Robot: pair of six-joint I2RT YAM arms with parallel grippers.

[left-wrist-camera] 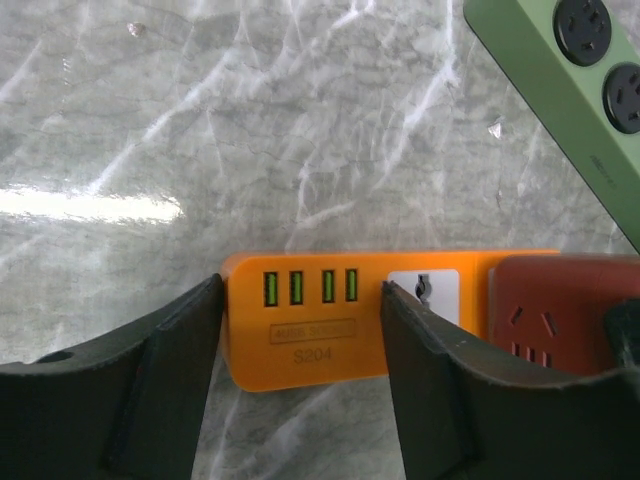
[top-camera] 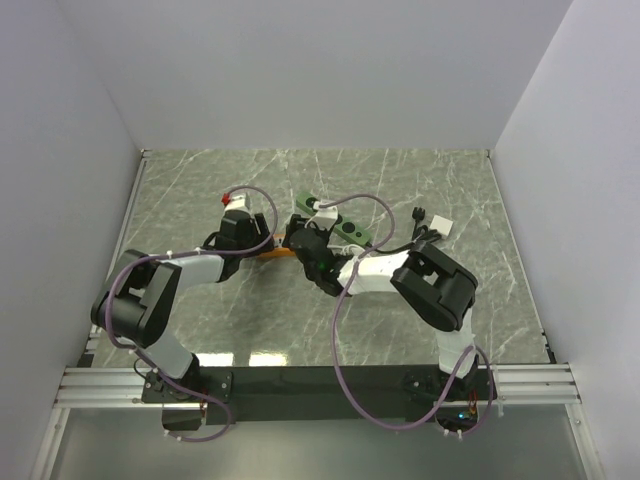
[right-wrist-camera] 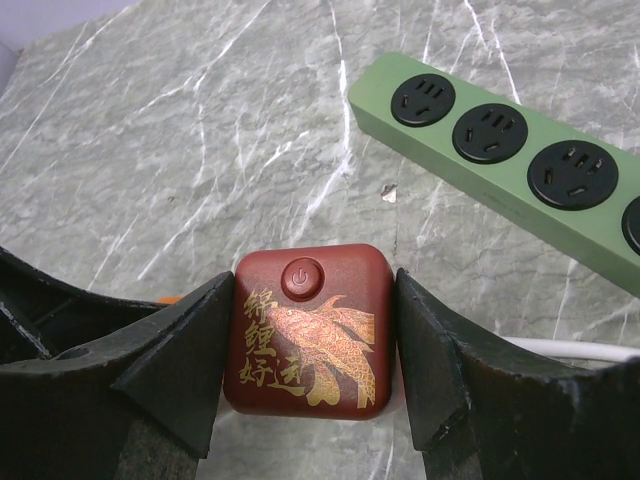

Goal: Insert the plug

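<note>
Right gripper clamps the red plug by its sides over the orange strip; left gripper, jaws apart, brackets the strip's left end, probably to steady it.

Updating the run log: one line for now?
left gripper open over orange strip | right gripper shut on red cube | green strip nearby

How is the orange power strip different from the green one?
The orange strip has four glowing little ports and one white socket; the green strip has a row of round black sockets. The red cube covers part of the orange strip but stands apart from the green strip. Both lie flat on the marble table.
</note>
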